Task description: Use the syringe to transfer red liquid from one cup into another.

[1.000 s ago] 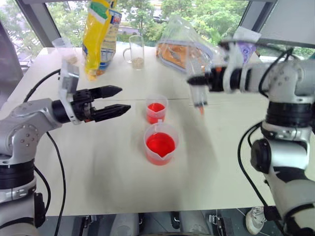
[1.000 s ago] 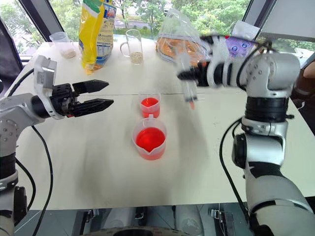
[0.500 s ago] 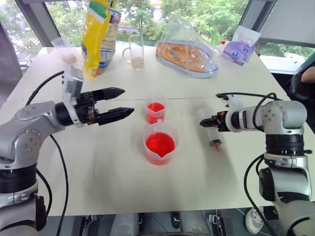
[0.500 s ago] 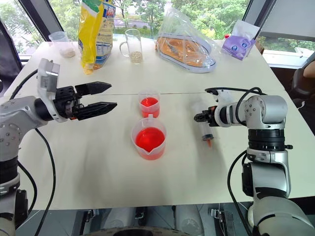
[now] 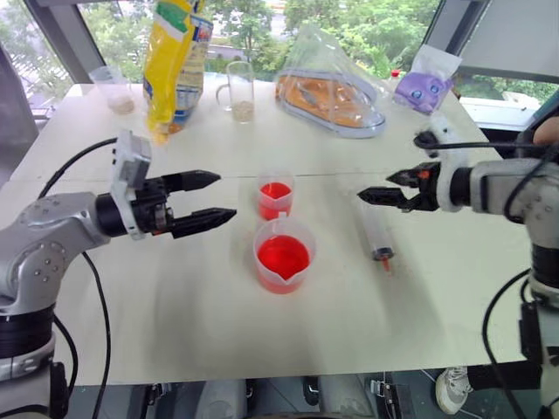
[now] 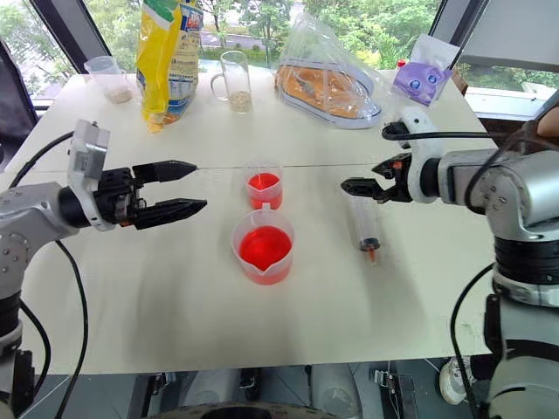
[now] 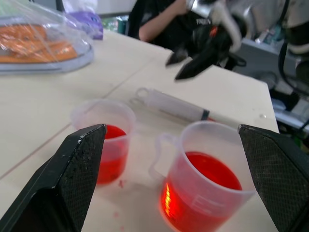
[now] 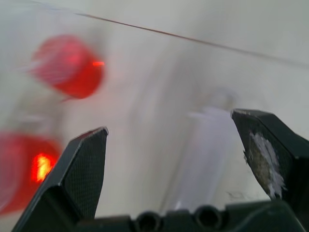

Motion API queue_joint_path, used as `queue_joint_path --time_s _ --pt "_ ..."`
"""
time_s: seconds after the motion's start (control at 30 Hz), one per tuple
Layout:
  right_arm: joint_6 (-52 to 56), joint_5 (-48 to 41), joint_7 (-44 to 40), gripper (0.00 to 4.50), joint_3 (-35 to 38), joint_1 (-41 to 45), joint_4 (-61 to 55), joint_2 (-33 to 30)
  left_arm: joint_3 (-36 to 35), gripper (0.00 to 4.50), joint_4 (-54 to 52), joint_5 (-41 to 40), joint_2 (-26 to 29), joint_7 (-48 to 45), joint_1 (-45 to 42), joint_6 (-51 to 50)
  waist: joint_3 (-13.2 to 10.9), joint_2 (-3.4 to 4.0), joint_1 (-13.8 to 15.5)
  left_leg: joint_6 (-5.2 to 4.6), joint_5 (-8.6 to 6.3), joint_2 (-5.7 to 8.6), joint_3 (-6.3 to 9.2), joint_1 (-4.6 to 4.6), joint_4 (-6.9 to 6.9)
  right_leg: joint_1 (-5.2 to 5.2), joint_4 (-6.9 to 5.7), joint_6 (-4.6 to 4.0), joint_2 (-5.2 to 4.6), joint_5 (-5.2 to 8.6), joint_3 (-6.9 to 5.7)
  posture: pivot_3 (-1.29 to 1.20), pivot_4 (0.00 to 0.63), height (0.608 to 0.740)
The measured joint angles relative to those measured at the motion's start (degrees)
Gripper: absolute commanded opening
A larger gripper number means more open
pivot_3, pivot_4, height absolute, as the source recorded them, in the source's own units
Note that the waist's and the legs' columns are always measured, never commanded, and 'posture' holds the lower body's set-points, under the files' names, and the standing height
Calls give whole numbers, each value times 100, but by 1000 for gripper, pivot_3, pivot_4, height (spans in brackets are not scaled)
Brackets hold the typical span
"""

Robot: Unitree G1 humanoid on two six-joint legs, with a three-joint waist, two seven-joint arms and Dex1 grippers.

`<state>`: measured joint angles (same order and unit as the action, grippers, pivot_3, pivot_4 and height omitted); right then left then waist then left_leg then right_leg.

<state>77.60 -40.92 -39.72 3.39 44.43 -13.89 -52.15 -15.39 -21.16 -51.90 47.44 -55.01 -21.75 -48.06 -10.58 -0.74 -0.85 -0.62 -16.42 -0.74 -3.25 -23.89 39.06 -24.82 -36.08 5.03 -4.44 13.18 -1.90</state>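
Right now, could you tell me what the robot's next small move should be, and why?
Probably drawing the right gripper clear of the table: the syringe lies flat there, the gripper's jaws are open above it, and both the small cup and beaker hold red liquid.

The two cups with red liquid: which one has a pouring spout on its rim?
Both do: the wider, squat beaker, nearer the table's front edge, and the small narrow cup just behind it.

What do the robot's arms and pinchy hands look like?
Both arms are silver-grey metal with rounded joints and black cables looping off them. The left gripper and right gripper each have two pointed black fingers. A white block sits on each wrist.
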Motion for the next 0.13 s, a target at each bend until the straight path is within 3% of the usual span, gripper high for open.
queue_joint_path --time_s 0.13 --pt "-502 -493 -969 4444 389 -428 -394 -316 -165 4500 -146 -127 91 55 171 -20 -1 -3 30 0 0 0 2 0 3 6 3 -1 -2 0 0 0 150 740"
